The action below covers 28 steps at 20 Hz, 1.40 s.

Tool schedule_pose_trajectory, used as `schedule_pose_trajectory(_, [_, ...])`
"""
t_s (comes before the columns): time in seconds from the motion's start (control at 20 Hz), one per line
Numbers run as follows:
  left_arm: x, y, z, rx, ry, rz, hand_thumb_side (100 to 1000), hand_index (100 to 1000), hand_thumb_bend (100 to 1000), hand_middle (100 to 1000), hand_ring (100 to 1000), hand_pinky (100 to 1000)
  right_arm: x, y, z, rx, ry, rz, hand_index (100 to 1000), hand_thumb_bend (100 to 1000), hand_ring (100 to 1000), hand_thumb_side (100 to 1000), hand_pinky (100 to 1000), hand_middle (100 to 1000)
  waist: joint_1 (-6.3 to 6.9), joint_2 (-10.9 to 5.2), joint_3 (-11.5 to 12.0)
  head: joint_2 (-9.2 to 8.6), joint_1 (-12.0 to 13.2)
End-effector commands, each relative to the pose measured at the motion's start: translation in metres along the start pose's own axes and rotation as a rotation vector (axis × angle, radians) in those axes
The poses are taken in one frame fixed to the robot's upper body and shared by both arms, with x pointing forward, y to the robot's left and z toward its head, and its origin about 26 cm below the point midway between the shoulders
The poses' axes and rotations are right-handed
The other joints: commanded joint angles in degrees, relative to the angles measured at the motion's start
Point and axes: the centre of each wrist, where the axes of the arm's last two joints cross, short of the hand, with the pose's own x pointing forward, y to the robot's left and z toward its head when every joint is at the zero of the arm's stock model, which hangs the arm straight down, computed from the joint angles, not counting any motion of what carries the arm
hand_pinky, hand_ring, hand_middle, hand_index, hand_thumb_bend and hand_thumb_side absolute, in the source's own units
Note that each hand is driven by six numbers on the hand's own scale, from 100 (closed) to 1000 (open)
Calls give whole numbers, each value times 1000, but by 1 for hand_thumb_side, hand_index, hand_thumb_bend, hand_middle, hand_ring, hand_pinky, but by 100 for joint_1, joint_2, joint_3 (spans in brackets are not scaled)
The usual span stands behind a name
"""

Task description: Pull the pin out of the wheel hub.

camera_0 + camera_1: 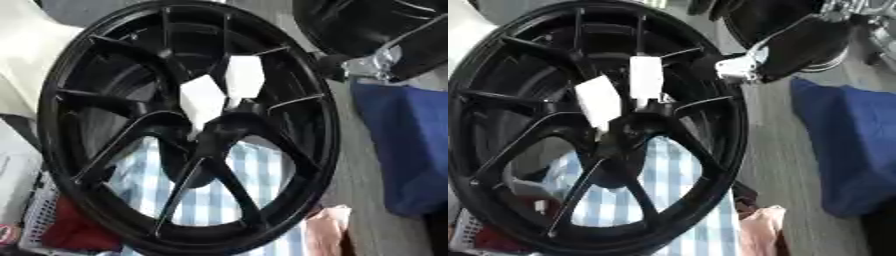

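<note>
A large black spoked wheel [188, 125] stands tilted and fills most of both views. Two white blocky pins stick out of its hub [229, 131]: one [202, 101] on the left, one [244, 76] just right of it and higher. My right arm, black with a silver joint [739, 65], comes in from the upper right corner. Its dark end [331, 67] reaches the wheel's right rim, well clear of the pins. I cannot make out its fingers. My left hand shows in neither view.
A blue-and-white checked cloth [229, 192] shows through the lower spokes. A blue bag [852, 145] lies to the right on the grey floor. Pink fabric [761, 230] sits at the bottom right, and a basket with red cloth [66, 230] at the bottom left.
</note>
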Motion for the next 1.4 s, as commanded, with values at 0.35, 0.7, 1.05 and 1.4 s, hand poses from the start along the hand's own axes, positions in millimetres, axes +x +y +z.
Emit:
schedule_pose_trajectory(0.35, [7, 0, -5, -20, -21, -13, 808, 770, 101, 671, 703, 702, -8, -8, -23, -9, 52, -31, 806, 452, 778, 431, 828, 770, -8, -168, 57, 87, -64])
schedule_pose_trajectory(0.7, [8, -1, -6, -13, -19, -5, 809, 765, 102, 667, 702, 701, -6, -6, -40, -17, 21, -71, 819, 492, 794, 424, 827, 790, -73, -143, 117, 117, -105])
schedule_pose_trajectory(1.05, [9, 0, -7, 7, -16, -2, 809, 760, 100, 661, 698, 699, -12, 0, -50, 29, 6, -139, 826, 532, 801, 438, 820, 802, -128, -78, 190, 162, -106])
schedule_pose_trajectory(1.4, [10, -2, -8, 13, -17, 3, 811, 758, 100, 659, 697, 699, -22, 8, -57, 47, 29, -157, 821, 543, 798, 429, 819, 789, -167, 7, 262, 164, -112])
